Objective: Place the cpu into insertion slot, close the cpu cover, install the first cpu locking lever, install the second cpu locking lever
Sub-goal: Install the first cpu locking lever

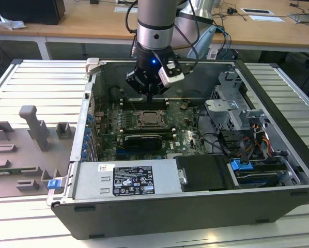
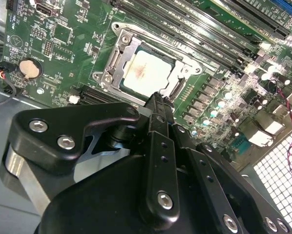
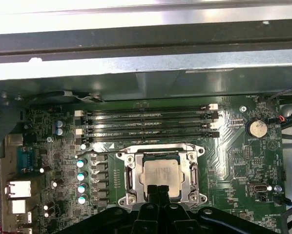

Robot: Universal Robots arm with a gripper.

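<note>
The cpu [image 3: 160,175] [image 2: 146,73] [image 1: 148,118], a pale silver square, lies flat in the socket on the green motherboard [image 1: 183,129]. The cpu cover [image 3: 131,176] [image 2: 117,63], a silvery frame, lies down around it. Both hide the insertion slot beneath them. A thin metal lever [image 3: 136,146] runs along one edge of the socket. My gripper [image 1: 150,98] [image 2: 157,100] [image 3: 158,191] hangs just above the socket's edge. Its black fingers are shut together with nothing between them.
Long black memory slots [image 3: 146,124] lie beside the socket, and a coin battery [image 3: 257,128] sits near them. The case walls [image 1: 92,98] surround the board. A power supply [image 1: 126,181] and drive cage [image 1: 232,103] flank it. Grey fixtures [image 1: 33,124] stand outside.
</note>
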